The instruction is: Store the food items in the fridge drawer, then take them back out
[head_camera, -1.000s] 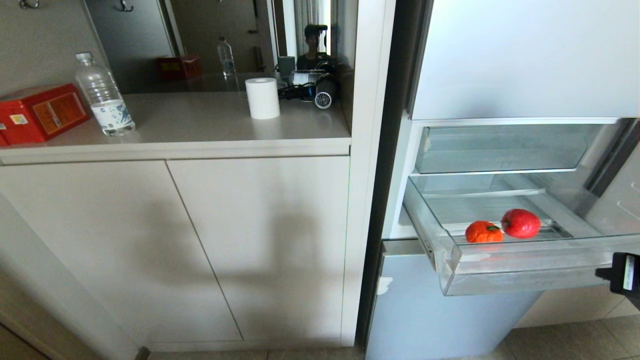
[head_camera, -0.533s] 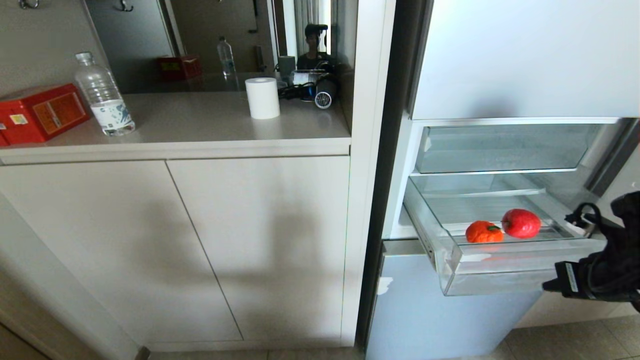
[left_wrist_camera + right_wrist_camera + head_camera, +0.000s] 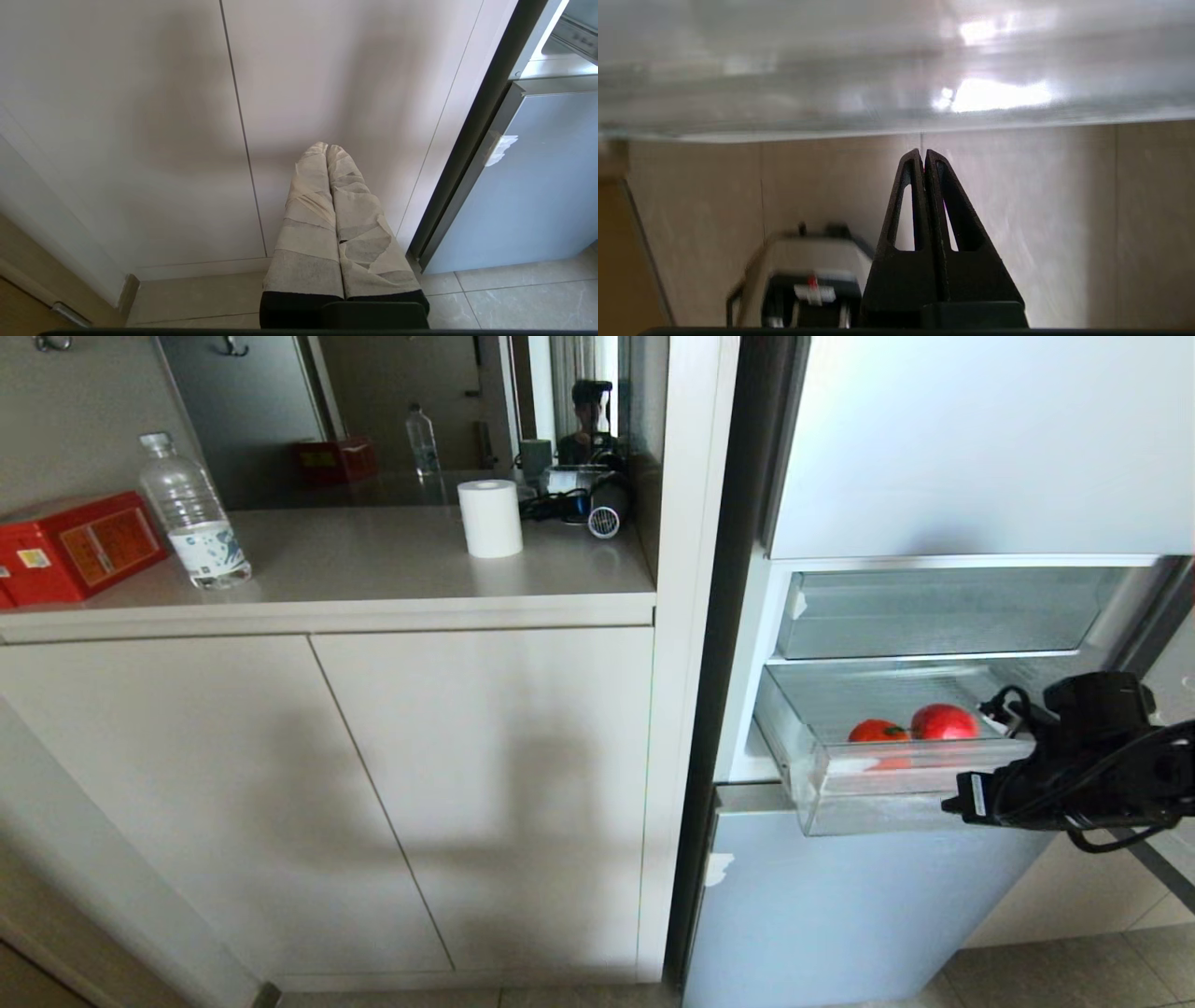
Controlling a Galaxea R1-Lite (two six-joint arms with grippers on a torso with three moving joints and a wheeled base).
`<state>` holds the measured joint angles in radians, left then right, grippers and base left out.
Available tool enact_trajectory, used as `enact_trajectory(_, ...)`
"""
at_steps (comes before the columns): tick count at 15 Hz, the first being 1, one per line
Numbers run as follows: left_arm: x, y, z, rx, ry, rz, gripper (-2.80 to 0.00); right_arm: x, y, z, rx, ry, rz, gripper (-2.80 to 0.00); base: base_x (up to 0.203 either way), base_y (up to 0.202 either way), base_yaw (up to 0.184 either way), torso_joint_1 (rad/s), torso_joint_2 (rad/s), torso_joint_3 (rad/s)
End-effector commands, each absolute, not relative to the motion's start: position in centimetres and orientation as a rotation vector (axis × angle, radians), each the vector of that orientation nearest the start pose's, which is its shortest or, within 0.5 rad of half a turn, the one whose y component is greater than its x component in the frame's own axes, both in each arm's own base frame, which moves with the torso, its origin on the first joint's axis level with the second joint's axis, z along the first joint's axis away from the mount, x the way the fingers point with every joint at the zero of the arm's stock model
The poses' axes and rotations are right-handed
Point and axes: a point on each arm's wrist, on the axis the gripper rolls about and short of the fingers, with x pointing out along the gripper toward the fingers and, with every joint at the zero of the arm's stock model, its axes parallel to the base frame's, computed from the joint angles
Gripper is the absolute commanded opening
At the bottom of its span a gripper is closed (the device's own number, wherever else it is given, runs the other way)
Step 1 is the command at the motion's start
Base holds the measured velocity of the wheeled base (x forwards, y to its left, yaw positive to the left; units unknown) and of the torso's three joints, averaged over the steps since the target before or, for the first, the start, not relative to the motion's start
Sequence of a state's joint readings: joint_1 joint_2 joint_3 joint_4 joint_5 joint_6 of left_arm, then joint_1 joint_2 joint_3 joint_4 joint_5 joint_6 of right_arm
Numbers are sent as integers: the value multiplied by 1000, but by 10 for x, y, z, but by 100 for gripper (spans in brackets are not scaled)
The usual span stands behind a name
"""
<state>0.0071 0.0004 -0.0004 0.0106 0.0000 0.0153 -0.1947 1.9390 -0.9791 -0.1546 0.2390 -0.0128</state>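
Note:
The fridge drawer (image 3: pixel 887 810) stands partly pulled out, its clear front facing me. Inside lie the two food items: an orange-red fruit (image 3: pixel 876 732) on the left and a deeper red fruit (image 3: pixel 944 721) beside it. My right gripper (image 3: pixel 954 805) is shut and empty, its black fingers level against the right end of the drawer's front. In the right wrist view the right gripper (image 3: pixel 923 153) points just under the drawer's blurred glossy edge (image 3: pixel 896 74). My left gripper (image 3: pixel 327 148), wrapped in tape, is shut and parked low, facing the cabinet doors.
A shallower clear tray (image 3: pixel 934 613) sits above the drawer and a pale blue panel (image 3: pixel 840 905) below it. The counter on the left carries a water bottle (image 3: pixel 194 513), a red box (image 3: pixel 75 546) and a paper roll (image 3: pixel 490 518). White cabinet doors (image 3: pixel 373 784) fill the left.
My right arm has come up and leftward from the picture's lower right edge to the drawer's front. The drawer has slid partway back into the fridge with both fruits in it.

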Motion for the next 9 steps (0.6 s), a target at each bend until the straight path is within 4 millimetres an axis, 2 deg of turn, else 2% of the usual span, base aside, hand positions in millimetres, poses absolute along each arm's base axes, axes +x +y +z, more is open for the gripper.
enact_trajectory(1,-23,0,74,15,12,8,-280,355,-62,96,197,763,53,-280,0,0,0,0,0,0)
enact_trajectory(5,-23,0,74,15,12,8,-280,394,-64,97,285,616,74,-280,0,0,0,0,0,0)
enact_trajectory(9,-23,0,74,15,12,8,-280,428,-55,84,297,569,101,-280,0,0,0,0,0,0)
